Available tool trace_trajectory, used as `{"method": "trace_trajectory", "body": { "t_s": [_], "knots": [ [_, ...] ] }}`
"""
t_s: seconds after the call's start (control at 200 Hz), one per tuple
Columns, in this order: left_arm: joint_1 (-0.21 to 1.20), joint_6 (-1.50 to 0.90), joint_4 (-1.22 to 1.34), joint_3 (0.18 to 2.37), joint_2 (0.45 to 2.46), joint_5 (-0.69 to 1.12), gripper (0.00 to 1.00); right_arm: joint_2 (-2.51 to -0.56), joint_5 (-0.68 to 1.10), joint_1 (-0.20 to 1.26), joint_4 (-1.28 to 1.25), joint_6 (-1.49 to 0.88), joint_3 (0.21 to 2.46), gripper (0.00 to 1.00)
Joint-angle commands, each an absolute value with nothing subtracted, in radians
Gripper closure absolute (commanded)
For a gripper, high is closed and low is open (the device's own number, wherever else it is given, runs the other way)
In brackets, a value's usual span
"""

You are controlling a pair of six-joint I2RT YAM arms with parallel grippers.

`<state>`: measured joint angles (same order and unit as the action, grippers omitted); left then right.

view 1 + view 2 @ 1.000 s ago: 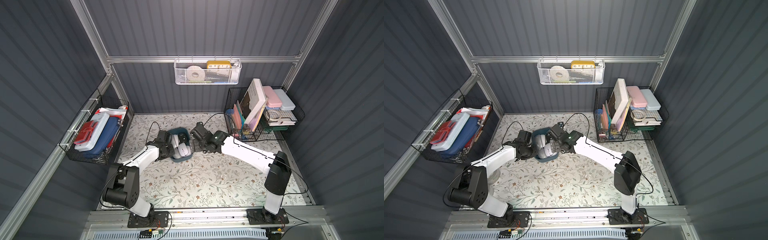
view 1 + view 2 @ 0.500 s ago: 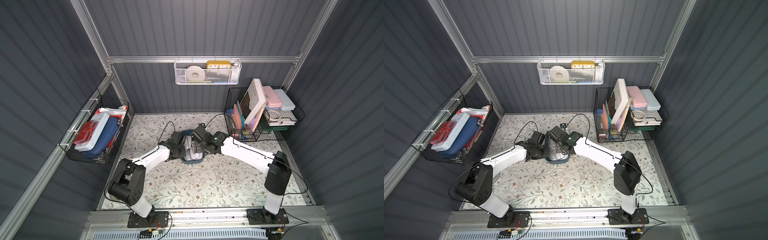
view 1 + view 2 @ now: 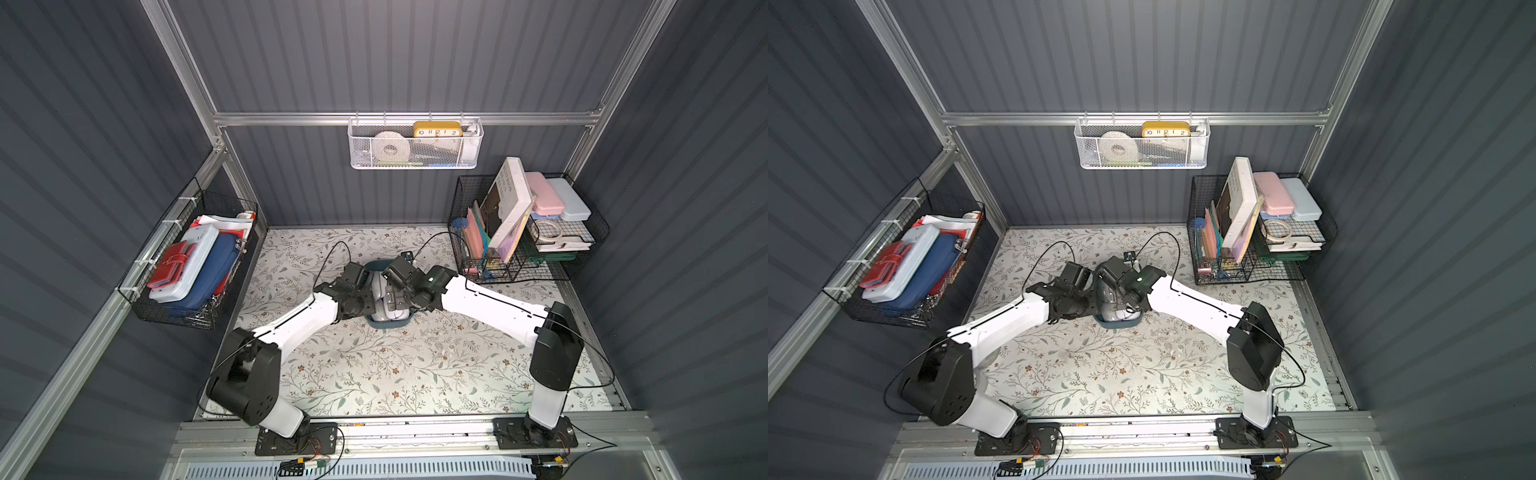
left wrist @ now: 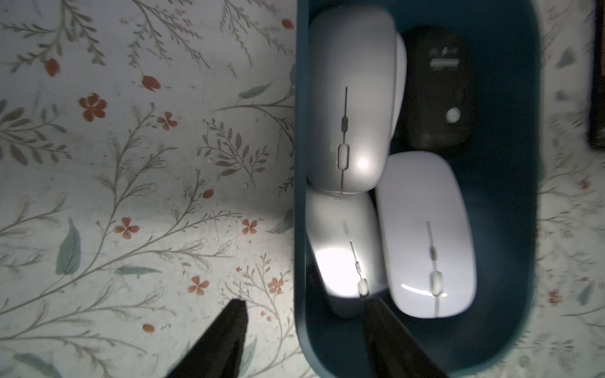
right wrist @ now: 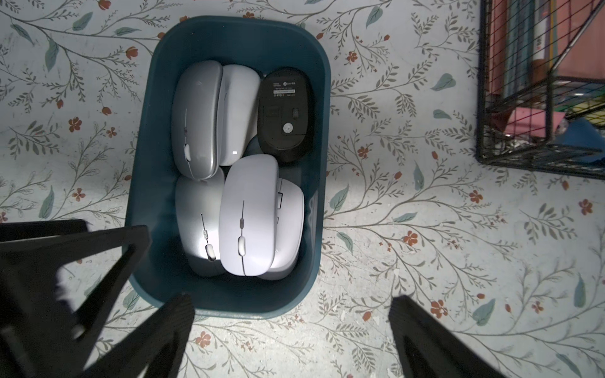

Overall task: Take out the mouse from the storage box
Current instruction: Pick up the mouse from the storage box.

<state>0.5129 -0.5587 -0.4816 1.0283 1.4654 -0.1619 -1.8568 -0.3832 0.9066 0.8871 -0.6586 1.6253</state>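
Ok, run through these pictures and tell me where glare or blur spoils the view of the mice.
Left wrist view: smeared all over, a blown-out glare patch on one silver mouse, the label on the black mouse unreadable. Right wrist view: sharper, only a small hot spot on that silver mouse. In both top views: even light, crisp, but the tub mostly covered.

You see: white mesh basket (image 3: 415, 167) on the back rail, holding tape roll (image 3: 388, 136) and yellow clock (image 3: 437, 129); wire basket (image 3: 174, 320) of cases, left wall; wire rack (image 3: 461, 199) with book (image 3: 509, 199), right; floral mat (image 3: 374, 374).
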Motion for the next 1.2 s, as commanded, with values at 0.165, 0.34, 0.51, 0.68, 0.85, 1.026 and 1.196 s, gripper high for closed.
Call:
{"method": "trace_trajectory", "body": {
  "t_s": [0.165,0.34,0.51,0.68,0.85,1.026,1.196],
  "knots": [
    [0.512,-0.556,-0.59,0.989,1.15,-0.403,0.11,-1.953,-0.352,0.917,0.99,-0.671,1.791,0.02],
    [0.512,-0.637,-0.593,0.912,0.973,-0.509,0.01,-2.034,-0.341,0.925,1.036,-0.677,1.883,0.04],
    [0.512,-0.611,-0.57,0.888,0.908,-0.504,0.01,-2.086,-0.337,0.925,1.055,-0.687,1.928,0.05],
    [0.512,-0.627,-0.57,0.872,0.883,-0.525,0.01,-2.136,-0.37,0.923,1.066,-0.701,1.952,0.05],
    [0.512,-0.626,-0.545,0.853,0.865,-0.524,0.01,-2.211,-0.388,0.916,1.106,-0.697,2.024,0.09],
    [0.512,-0.626,-0.546,0.847,0.864,-0.531,0.01,-2.309,-0.408,0.913,1.169,-0.675,2.145,0.14],
    [0.512,-0.625,-0.546,0.839,0.852,-0.538,0.01,-2.363,-0.424,0.907,1.19,-0.674,2.184,0.14]
  ]
}}
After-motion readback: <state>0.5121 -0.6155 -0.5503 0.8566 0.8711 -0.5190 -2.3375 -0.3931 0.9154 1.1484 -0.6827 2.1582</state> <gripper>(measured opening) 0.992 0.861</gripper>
